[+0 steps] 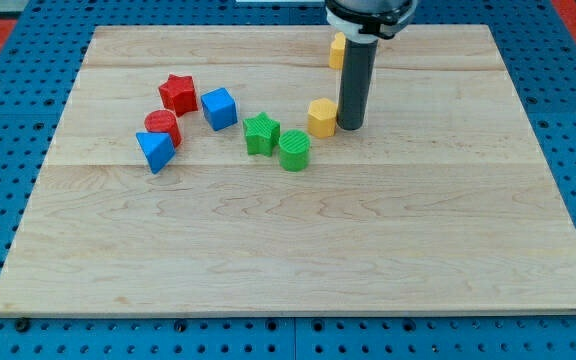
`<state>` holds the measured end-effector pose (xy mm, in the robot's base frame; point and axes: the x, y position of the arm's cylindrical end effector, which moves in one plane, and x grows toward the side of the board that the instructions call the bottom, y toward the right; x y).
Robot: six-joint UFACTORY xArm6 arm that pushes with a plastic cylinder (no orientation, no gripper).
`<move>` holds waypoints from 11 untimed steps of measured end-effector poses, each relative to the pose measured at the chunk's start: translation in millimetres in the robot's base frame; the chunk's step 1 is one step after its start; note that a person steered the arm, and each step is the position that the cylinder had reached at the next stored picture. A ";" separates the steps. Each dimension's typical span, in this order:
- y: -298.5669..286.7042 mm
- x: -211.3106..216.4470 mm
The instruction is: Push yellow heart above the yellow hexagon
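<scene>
— Up near the top of the board, what is that bit of yellow?

— That is the yellow heart [337, 50]. Only its left part shows. The rod [355, 85] stands in front of it and hides the other side, so I cannot make out the heart shape well. It looks bright yellow with flat sides.

— Where is the yellow hexagon [321, 117]?

— Lower down, closer to the middle of the board [298, 250]. It is a small chunky block with a flat top. The heart sits above it in the view, a little to the right, and the two are apart.

— And my tip [350, 125]?

— It rests on the wood just to the right of the hexagon, so close it may be touching. I cannot tell for sure. The heart is up behind the rod, higher in the view.

— Is there a claw, open or shut?

— No claw shows, just the dark rod.

— What else is there?

— A green star [261, 133] and a green cylinder [294, 150] sit side by side, left of the hexagon. Further left is a blue cube [219, 108]. Then a red star [178, 93], a red cylinder [163, 126] and a blue triangle [155, 150] bunch together at the left.
</scene>
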<state>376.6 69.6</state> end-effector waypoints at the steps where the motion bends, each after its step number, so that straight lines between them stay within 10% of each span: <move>1: 20.2 -27.5; 3: 118.0 -185.5; 5: 9.3 -125.3; 11: 7.4 -167.0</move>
<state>209.6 77.0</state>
